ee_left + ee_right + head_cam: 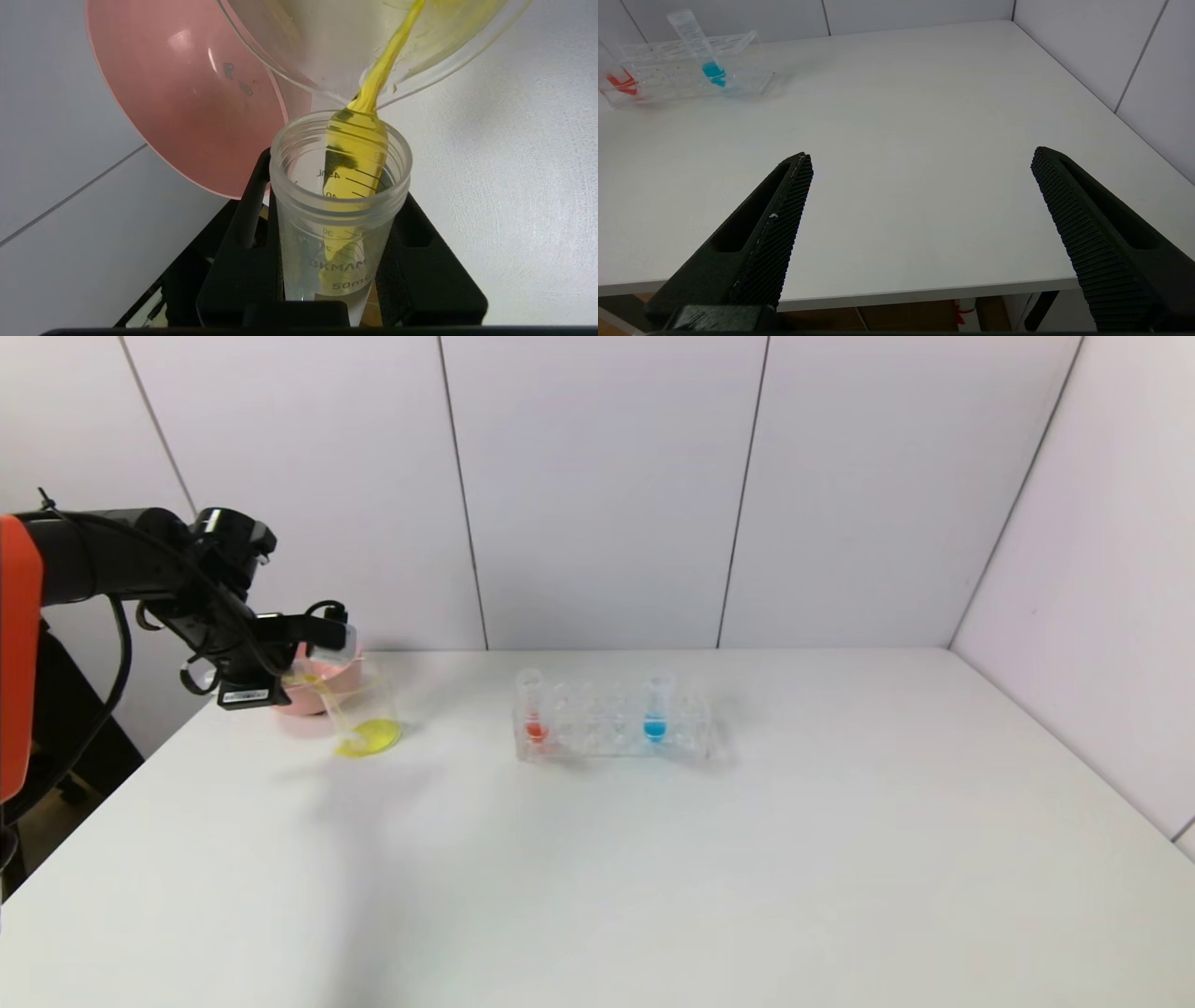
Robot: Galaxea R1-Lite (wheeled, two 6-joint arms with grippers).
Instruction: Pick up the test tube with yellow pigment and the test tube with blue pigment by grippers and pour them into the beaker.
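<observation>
My left gripper (pixel 322 637) (pixel 338 186) is shut on the test tube with yellow pigment (pixel 340 219), at the table's far left. It holds the tube tipped, with its mouth at the rim of the beaker (pixel 366 709) (pixel 299 51). A yellow stream (pixel 383 74) runs from the tube's mouth into the beaker. Yellow liquid (pixel 370 738) lies pooled at the beaker's bottom. The test tube with blue pigment (pixel 656 707) (pixel 703 51) stands in the clear rack (pixel 597 714) (pixel 668 70). My right gripper (pixel 920 156) hangs open and holds nothing, over the table's near edge, far from the rack.
A pink bowl (pixel 322 695) (pixel 187 93) sits just behind the beaker, close to my left gripper. A tube with orange-red liquid (pixel 534 714) (pixel 621 81) stands at the rack's left end. White wall panels close off the back and right of the table.
</observation>
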